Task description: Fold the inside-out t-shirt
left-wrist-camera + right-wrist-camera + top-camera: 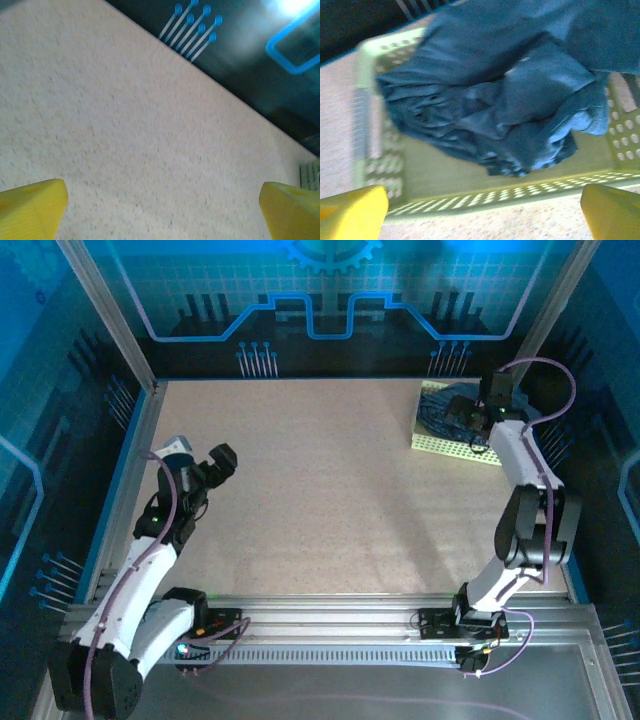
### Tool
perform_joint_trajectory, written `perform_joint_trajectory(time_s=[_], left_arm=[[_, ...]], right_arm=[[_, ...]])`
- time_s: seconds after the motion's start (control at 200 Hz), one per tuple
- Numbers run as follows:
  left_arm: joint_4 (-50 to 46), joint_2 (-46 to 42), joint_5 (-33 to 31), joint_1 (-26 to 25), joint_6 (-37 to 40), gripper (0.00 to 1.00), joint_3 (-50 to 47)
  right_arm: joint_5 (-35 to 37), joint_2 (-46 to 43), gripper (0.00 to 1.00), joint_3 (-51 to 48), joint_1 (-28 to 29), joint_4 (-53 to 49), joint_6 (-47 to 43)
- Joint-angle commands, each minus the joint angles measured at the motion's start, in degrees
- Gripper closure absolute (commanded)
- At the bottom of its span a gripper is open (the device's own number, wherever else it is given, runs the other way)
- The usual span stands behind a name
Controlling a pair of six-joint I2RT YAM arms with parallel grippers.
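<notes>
Reaching into the basket (470, 202) is judged to be the step in hand: nothing is laid out on the table (320, 500) yet, no fold is started

- right gripper (482, 212): fingers spread wide, nothing held between them. It is moving over the basket in the top view (472, 418)
- inside-out t-shirt (495, 100): bunched in a heap inside the basket, just ahead of the right fingertips and roughly centred between them. The basket's near wall is seen between the fingers and the cloth. Part of the cloth runs out of frame on the far side
- left gripper (162, 210): fingers wide apart, empty. Bare table is seen ahead of and between them, and the shirt is well apart from them

Next move, as judged:
- right fingers are to be lowered past the near wall into the heap and closed on a top fold, not on the perforated wall
- cloth is to be lifted clear of the rim and carried to open table, where the left fingers can be brought in for spreading

Risk: a light basket could be dragged along if cloth is snagged
</notes>
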Motion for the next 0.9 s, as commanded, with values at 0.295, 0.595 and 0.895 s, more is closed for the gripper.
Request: perform_joint_trajectory(time_s=[0.295, 0.595, 0.895], left_arm=[[-0.8, 0.3, 9.7, -1.1, 0.5, 0.01, -3.8], [-1.3, 1.3, 8.3, -1.5, 0.4, 0.01, -1.8], [-1.5, 3.1, 9.1, -1.7, -0.5, 0.01, 0.1]], right_arm=[[5.3, 23.5, 0.00, 21.8, -2.9, -10.8, 2.9], [5.5, 39.4, 0.19, 41.7, -5.6, -24.0, 9.2], [4.3, 46.2, 0.67, 56.7, -8.2, -28.1, 9.0]])
